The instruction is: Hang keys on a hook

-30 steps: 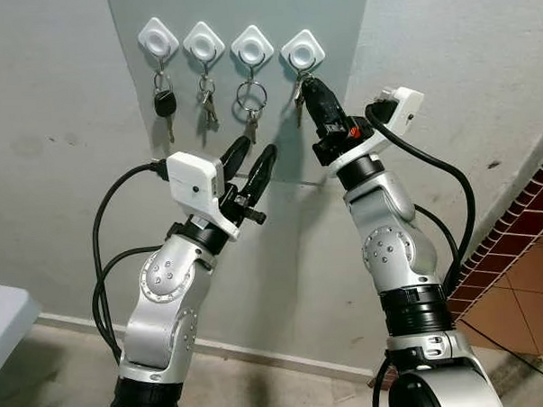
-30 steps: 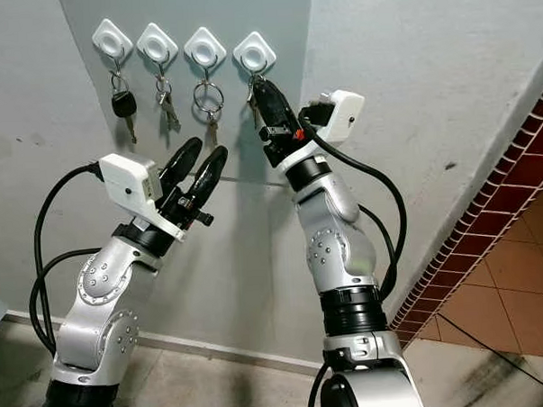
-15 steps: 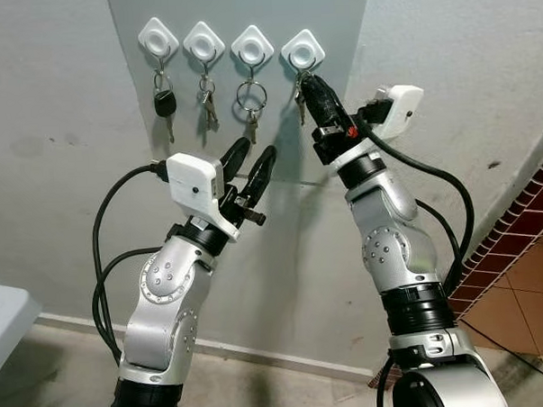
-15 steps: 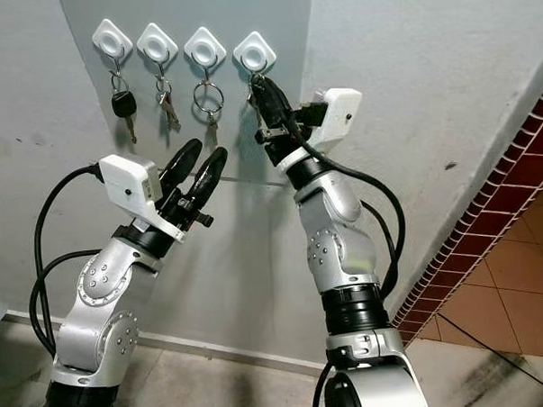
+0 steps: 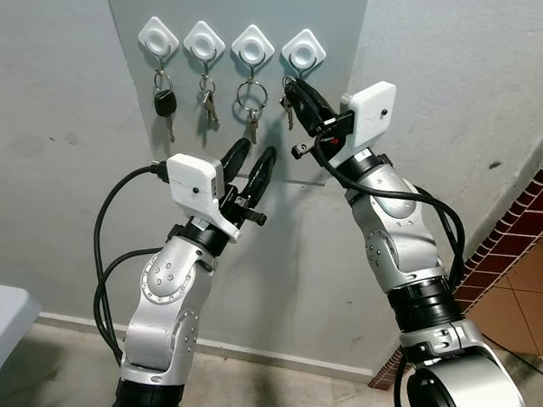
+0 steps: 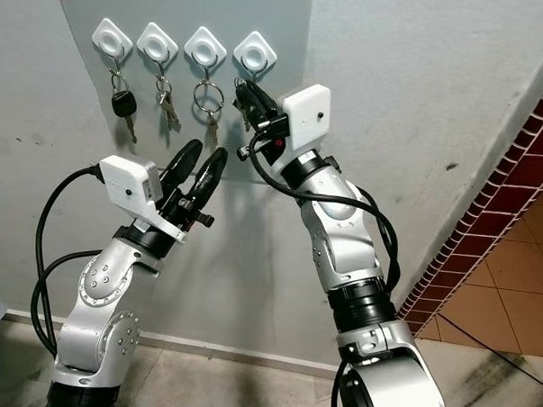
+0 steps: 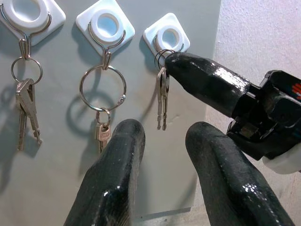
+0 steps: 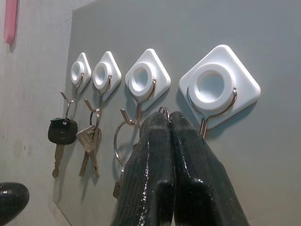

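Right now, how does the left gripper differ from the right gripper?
The left gripper is open and holds nothing; the right gripper is shut on the key ring. The left gripper hangs below the row of hooks, the right gripper is up at the rightmost hook. Both have black fingers.

You're facing a grey panel (image 5: 252,159) fixed to the wall, carrying four white diamond hooks in a row. Counting from the leftmost hook (image 5: 159,37): it bears a black-headed car key (image 5: 164,104). Next hook (image 5: 204,44) bears a small key bunch (image 5: 208,105). Third hook (image 5: 252,47) bears a large ring with one key (image 5: 252,105). Fourth hook (image 5: 303,51), farthest from the first, has keys (image 5: 288,111) hanging just below it.
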`<state>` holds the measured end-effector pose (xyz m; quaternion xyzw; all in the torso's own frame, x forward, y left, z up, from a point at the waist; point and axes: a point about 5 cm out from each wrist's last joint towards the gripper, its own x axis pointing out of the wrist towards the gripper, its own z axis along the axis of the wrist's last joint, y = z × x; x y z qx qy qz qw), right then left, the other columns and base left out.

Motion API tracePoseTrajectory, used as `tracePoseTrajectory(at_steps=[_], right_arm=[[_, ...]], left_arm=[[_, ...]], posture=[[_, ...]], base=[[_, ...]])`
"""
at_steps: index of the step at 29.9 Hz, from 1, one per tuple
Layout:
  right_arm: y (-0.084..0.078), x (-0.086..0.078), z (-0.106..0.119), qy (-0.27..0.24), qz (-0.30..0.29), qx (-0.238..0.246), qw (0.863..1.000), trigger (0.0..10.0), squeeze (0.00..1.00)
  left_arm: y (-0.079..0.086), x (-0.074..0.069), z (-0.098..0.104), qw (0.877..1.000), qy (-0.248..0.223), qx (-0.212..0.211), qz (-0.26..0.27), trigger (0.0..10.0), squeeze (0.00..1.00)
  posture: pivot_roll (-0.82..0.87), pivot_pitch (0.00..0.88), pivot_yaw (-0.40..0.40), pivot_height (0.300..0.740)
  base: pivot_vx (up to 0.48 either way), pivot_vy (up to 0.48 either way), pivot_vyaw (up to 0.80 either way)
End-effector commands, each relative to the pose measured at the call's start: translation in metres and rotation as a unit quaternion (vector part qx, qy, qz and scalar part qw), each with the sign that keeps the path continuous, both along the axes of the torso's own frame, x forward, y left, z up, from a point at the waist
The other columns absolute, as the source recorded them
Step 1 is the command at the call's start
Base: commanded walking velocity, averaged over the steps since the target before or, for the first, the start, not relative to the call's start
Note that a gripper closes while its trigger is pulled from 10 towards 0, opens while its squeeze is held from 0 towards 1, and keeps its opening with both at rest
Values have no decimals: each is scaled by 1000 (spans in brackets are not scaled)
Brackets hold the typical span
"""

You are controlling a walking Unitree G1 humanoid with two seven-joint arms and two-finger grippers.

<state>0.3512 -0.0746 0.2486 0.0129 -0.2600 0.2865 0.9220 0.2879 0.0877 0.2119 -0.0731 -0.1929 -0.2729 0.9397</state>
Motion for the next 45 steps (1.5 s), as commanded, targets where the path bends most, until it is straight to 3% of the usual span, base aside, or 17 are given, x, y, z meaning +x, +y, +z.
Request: tracePoseTrajectory(at_steps=[1,11,15,17,23,33,45], right_arm=[[2,1,5,-9,1,1,1000,10000,0],[6,-5,5,15,60,84,995,10000,0],[5,-8,9,24,88,124,988,10000,0],[1,-6,12,41,95,166,981,10000,0],[-3,-3,12,67,99,210,970,10000,0],[-3,-1,6,114,103,222,963,10000,0],[-4,0,7,126,109,234,958,10000,0]], left_arm=[[-1,-1,5,1000,-7,-2,-1,10000,0],[-1,-2,4,1000,-6,-3,-1,10000,0],[0,-2,4,1000,-5,-3,0,10000,0],[0,-2,5,1000,-5,-4,0,10000,0],[-1,-2,5,1000,-6,-4,0,10000,0],[-1,-2,5,1000,-5,-3,-1,10000,0],[-1,-2,5,1000,-3,-6,0,10000,0]], posture=[[110,0,-36,736],[110,0,-36,736],[109,0,-36,736],[110,0,-36,736],[110,0,-35,736],[109,0,-32,736],[110,0,-32,736]], base=[[0,0,0],[0,0,0],[0,0,0],[0,0,0],[0,0,0],[0,0,0],[0,0,0]])
